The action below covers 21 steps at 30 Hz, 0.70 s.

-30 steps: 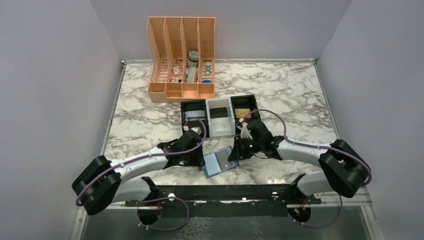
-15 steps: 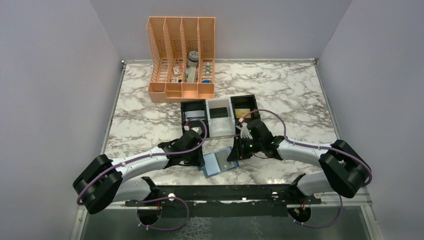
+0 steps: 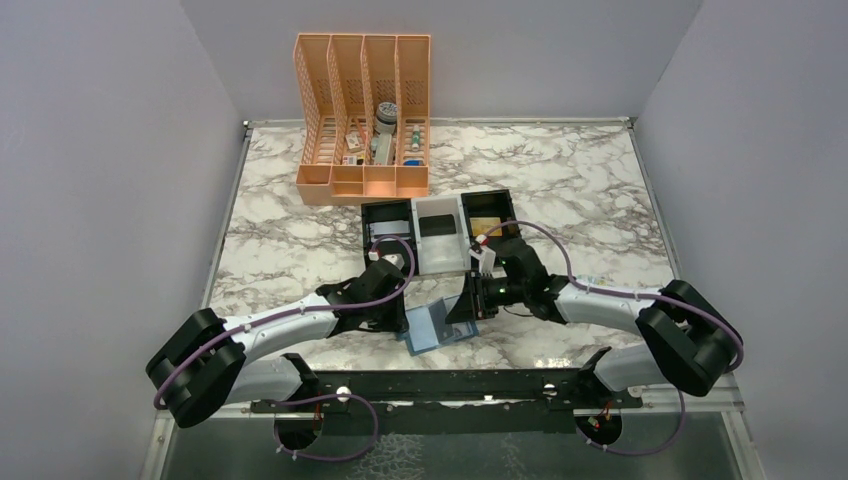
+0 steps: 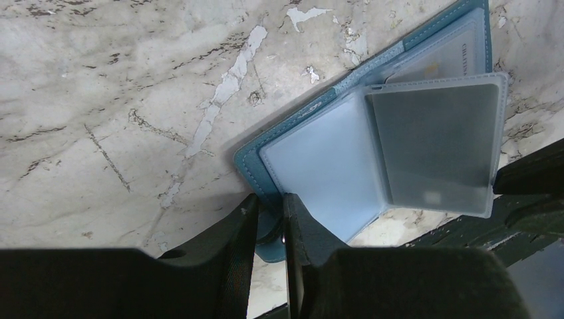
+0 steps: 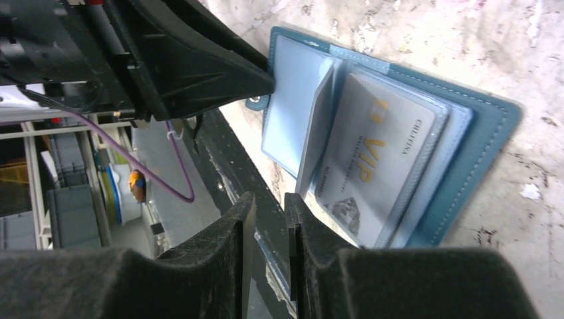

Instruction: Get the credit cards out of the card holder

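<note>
- Table topped in white marble with grey veins carries everything we see.
- A peach file organiser with four slots stands beyond the tray, right up against it, with small items in its slots.
- The black-and-white tray has three compartments. We see something black in the middle one and something yellowish in the right one.
- The left gripper sits on the near side of the tray. Its jaws are narrow and pinch a corner of the card holder's teal edge.
- The right gripper also sits on the near side of the tray, facing the left one. Its jaws are narrow and the edge of a clear leaf lies at their tips. We cannot tell whether they grip it.
- The card holder lies open and flat on the marble just in front of the tray, between the two grippers.
- A clear plastic leaf stands lifted off the holder's other sleeves.
- One credit card, pale with gold "VIP" lettering, is still tucked in a sleeve of the holder.
</note>
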Available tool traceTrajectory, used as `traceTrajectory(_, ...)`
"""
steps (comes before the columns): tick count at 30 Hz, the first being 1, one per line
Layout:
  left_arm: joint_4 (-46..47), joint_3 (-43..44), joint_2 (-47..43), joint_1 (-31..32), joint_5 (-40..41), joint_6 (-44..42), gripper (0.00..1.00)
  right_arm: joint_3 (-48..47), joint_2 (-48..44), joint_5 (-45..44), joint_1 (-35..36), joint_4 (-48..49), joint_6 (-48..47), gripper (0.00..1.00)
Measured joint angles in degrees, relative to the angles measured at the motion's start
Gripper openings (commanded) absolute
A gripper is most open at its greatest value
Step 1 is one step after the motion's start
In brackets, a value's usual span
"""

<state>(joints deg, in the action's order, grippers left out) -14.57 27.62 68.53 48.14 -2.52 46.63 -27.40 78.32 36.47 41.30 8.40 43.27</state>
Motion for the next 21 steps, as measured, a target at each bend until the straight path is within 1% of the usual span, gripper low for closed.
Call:
traceTrajectory(7,0.0,0.0,0.0,0.0,0.1,-0.1,0.23,0.6,2.7,4.0,0.0,5.6,2.9,0.24)
traceTrajectory(15,-0.4,0.8,0.5,0.0,0.7,-0.3,0.21,0.2,7.5,9.7,0.0,10.6,4.0,0.26)
traceTrajectory(21,-0.4,1.4,1.3,0.0,1.0,-0.3,0.21,-3.0,11.7,12.7,1.2,12.7,4.2,0.27)
